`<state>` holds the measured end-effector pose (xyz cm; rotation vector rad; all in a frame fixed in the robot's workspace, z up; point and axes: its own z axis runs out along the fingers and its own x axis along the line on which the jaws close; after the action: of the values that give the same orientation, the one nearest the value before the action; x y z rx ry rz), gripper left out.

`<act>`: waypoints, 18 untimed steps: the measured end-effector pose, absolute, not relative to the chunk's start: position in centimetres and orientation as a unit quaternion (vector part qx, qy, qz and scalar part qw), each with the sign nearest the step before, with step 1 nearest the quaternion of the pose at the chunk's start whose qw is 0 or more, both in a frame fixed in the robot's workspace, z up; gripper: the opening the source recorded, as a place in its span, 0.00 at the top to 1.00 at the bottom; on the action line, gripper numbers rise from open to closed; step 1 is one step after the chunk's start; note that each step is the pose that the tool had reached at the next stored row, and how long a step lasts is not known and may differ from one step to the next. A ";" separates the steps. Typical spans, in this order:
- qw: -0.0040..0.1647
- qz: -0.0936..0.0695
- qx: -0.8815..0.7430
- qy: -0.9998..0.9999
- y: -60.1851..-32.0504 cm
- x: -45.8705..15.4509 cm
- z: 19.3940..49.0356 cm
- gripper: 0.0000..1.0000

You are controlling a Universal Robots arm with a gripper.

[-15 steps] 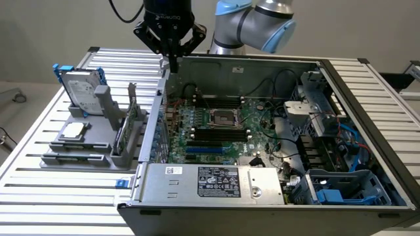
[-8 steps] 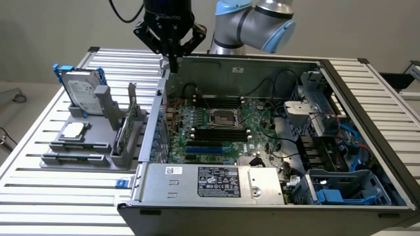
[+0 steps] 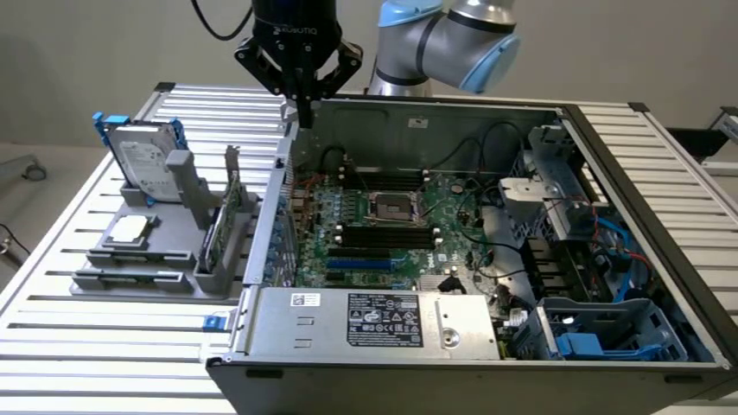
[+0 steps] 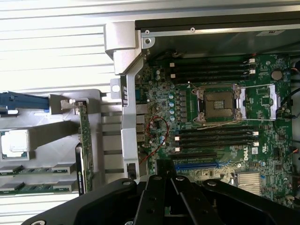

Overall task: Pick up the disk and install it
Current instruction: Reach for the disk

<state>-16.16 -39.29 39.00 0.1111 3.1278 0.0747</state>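
Nearest the exterior camera sits a grey metal box point(image 3: 369, 322) with a black-and-white sticker, mounted at the near end of the open computer case point(image 3: 576, 121). The case lies on a slatted aluminium tabletop point(image 3: 69, 346). Beside the box, toward the exterior view's right, is a blue plastic cage point(image 3: 611, 333).

The gripper point(image 3: 302, 108) hangs over the case's far wall, at the corner toward the exterior view's left. Its fingers are clenched together, grasping nothing. From the wrist view, the gripper point(image 4: 165, 169) looks straight down on the motherboard point(image 4: 262, 101), where the empty processor socket point(image 4: 218, 103) lies between rows of black memory slots.

The disk point(image 3: 144, 160) stands upright in a grey fixture point(image 3: 138, 259) outside the case, near the tabletop's edge at the exterior view's left and well apart from the gripper. The exterior view gives its labelled face and blue carrier. The wrist view gives the disk point(image 4: 21, 102) edge-on from above, as a blue strip.

A square silver processor chip point(image 3: 130, 227) lies flat in the fixture just in front of the disk, and the wrist view shows its top point(image 4: 15, 143). A green card point(image 3: 219, 233) stands on edge in the fixture, at its side toward the case wall.
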 end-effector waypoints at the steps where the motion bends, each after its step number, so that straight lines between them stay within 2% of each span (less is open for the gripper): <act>1: 0.005 0.024 0.035 0.999 -39.3 -16.2 39.0 0.89; 18: 0.005 0.024 0.035 0.999 -39.3 -16.2 39.0 0.89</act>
<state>-16.19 -39.29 39.00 0.1111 3.1279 0.0746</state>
